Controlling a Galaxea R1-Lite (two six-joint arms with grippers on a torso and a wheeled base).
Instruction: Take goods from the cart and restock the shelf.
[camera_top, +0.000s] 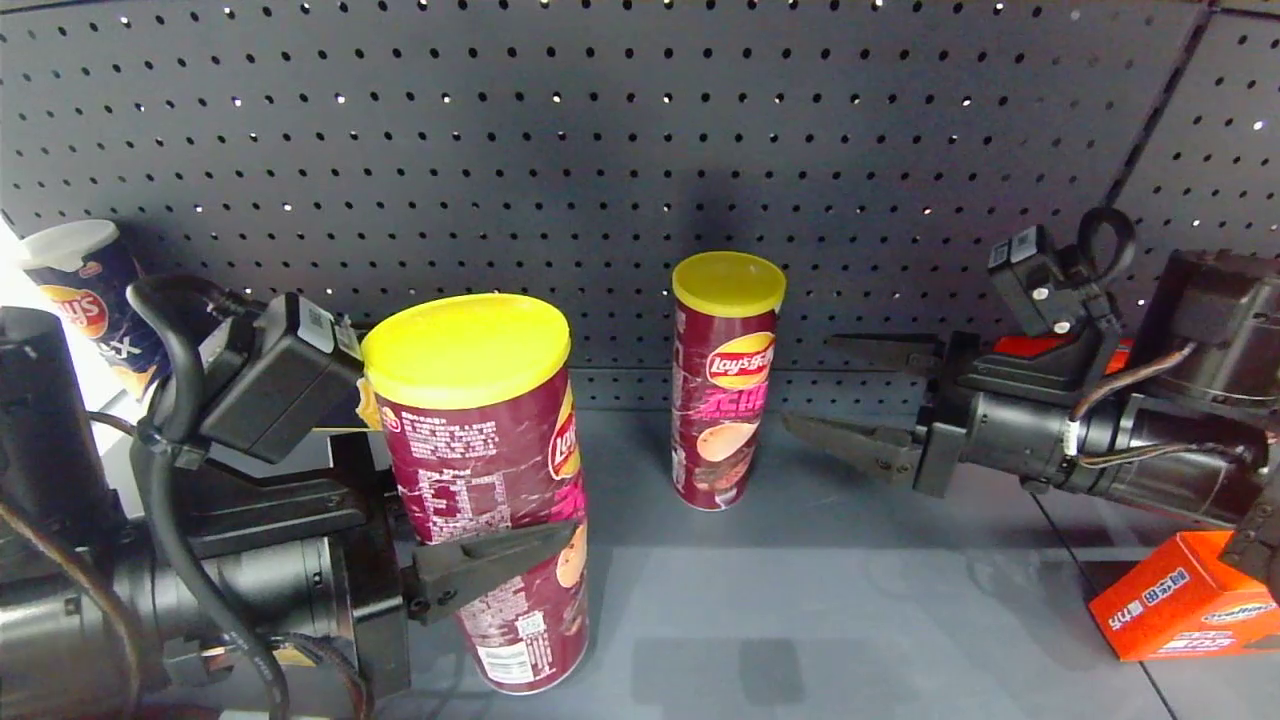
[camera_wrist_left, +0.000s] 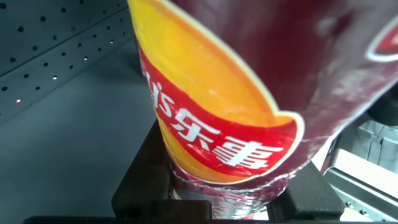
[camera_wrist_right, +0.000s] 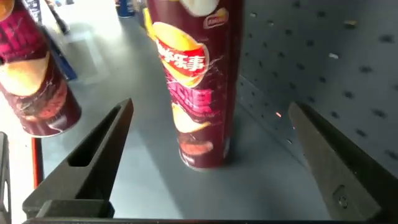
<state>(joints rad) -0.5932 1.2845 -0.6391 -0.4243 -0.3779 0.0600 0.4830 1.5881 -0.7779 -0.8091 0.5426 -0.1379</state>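
Note:
My left gripper (camera_top: 470, 545) is shut on a maroon chip can with a yellow lid (camera_top: 475, 440), held upright over the front left of the grey shelf (camera_top: 850, 600). In the left wrist view the can (camera_wrist_left: 249, 93) sits close between the gripper's (camera_wrist_left: 230, 196) dark fingers. A second identical can (camera_top: 725, 385) stands farther back, near the pegboard. My right gripper (camera_top: 855, 400) is open just to the right of that can, apart from it. From the right wrist, the standing can (camera_wrist_right: 199, 87) lies beyond the spread fingers (camera_wrist_right: 93, 162), and the held can (camera_wrist_right: 34, 81) is off to the side.
A dark pegboard wall (camera_top: 640, 130) backs the shelf. A blue chip can with a white lid (camera_top: 85, 295) stands at the far left. An orange box (camera_top: 1180, 595) lies at the front right of the shelf, below my right arm. Bare shelf lies between the two maroon cans and the box.

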